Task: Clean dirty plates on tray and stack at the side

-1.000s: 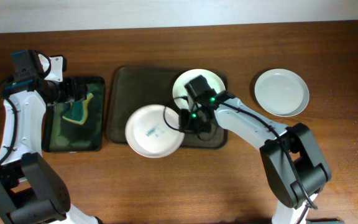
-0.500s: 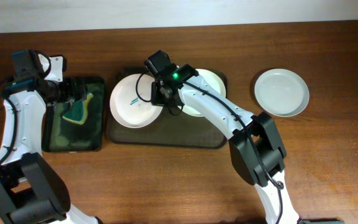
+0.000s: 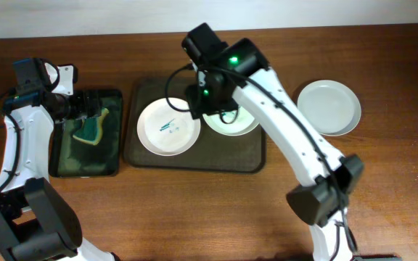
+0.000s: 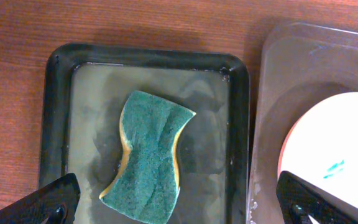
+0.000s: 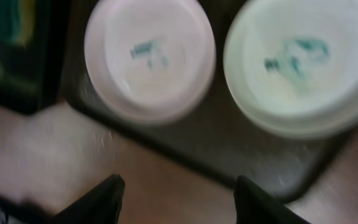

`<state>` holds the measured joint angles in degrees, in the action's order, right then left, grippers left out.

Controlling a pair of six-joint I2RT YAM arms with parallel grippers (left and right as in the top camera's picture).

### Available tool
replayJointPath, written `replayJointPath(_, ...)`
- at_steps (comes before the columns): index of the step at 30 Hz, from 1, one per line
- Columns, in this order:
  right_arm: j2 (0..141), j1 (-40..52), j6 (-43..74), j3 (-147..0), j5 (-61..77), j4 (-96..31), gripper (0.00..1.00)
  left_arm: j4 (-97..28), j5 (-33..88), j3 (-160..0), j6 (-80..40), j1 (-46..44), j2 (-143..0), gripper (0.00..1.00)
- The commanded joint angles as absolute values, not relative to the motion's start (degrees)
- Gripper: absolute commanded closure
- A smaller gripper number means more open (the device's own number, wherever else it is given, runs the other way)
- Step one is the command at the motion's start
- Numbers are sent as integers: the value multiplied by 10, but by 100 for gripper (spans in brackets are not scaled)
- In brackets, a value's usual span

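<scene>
Plates needing a wash are sitting side by side on the brown tray [image 3: 194,161]. The left plate [image 3: 168,126] is showing blue-green smears in its middle. The right plate [image 3: 232,125] is lying just beside it, partly hidden under the right arm in the overhead view. A clean plate [image 3: 329,107] is resting on the table [image 3: 194,217] well to the right of the tray, marking the stacking spot.

The right claw [image 5: 179,199] is hanging above both dirty plates with its fingers partly open and nothing between them. Its own view is coming out blurred, so fine detail is unreadable. The left claw [image 4: 179,200] is hovering over the sponge [image 4: 151,155], which is lying in the wet black dish [image 4: 56,124]. Its fingers are standing wide apart, gripping nothing.

Judging from this, scrubbing is not yet beginning. Trouble could be coming if a plate is wiped with nothing pinning it, since smooth crockery is likely to go sliding across the tray or riding up on its neighbour. A soaked sponge could also be dripping on the wood on its way over.
</scene>
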<state>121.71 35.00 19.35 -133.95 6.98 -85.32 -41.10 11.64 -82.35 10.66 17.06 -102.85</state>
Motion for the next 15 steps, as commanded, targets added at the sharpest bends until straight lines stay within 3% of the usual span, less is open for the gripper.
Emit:
replayJointPath(1, 1151, 358, 150, -1351, 18, -908, 42, -412, 123, -824, 108, 174, -1025, 1)
replayJointPath(5, 1081, 425, 152, -1336, -73, -933, 43, -410, 123, -824, 108, 174, -1025, 1)
replayJointPath(8, 975, 441, 153, -1141, -103, -837, 44, -411, 123, -824, 107, 174, -1025, 1)
replayJointPath(10, 911, 441, 153, -992, -103, -744, 37, -411, 123, -824, 108, 174, -1025, 1)
replayJointPath(13, 890, 441, 154, -938, -103, -715, 26, -408, 138, -824, 107, 174, -1025, 1)
replayJointPath(15, 890, 441, 154, -938, -101, -708, 9, -407, 144, -824, 107, 174, -1025, 0)
